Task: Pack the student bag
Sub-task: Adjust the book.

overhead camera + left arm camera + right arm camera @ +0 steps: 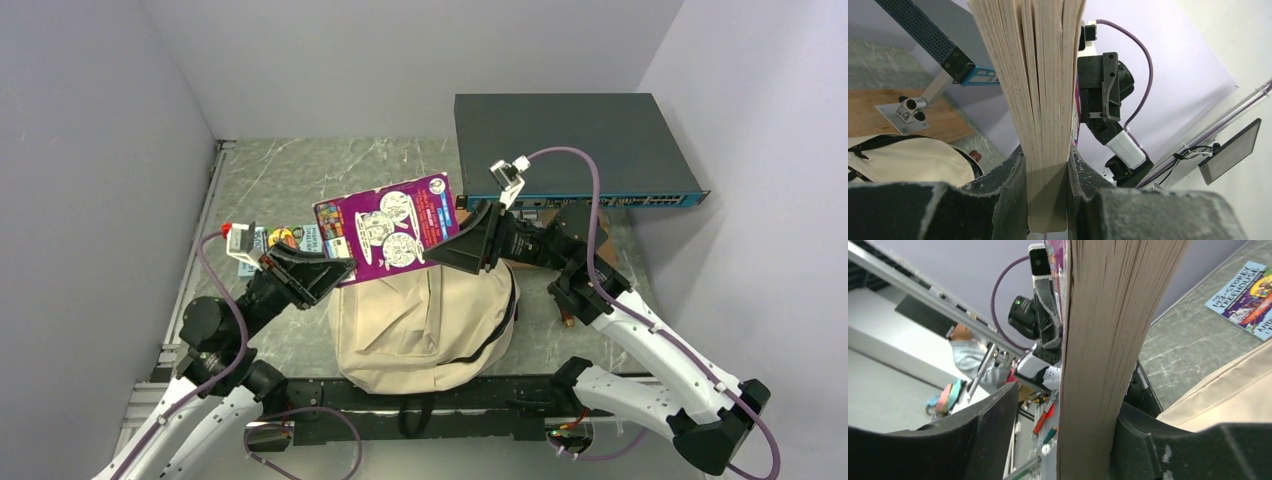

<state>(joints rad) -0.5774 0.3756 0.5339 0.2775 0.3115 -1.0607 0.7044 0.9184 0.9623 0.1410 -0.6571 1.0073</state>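
Two white arms rise from the near edge of the table (300,170), one on each side; between them sits the student bag (420,325), cream and soft, its near side right at the black rail at the table's edge. Up over the far edge of the bag hangs a purple paperback book (385,225), tilted, cover up. The left gripper (340,268) pinches the book's lower left corner; both fingers (1010,190) press tight on the pages. The right gripper (445,250) is at the book's right edge with its claw apart; one finger (1148,440) touches the plain side, and the other stands off the purple cover with a gap. Just past the left gripper a Treehouse book (285,238) lies flat on the table, partly hidden by the arm. Farther back on the left the marble top is bare up to the wall; a big dark network switch (570,145) fills the far right corner; walls close in on three sides.
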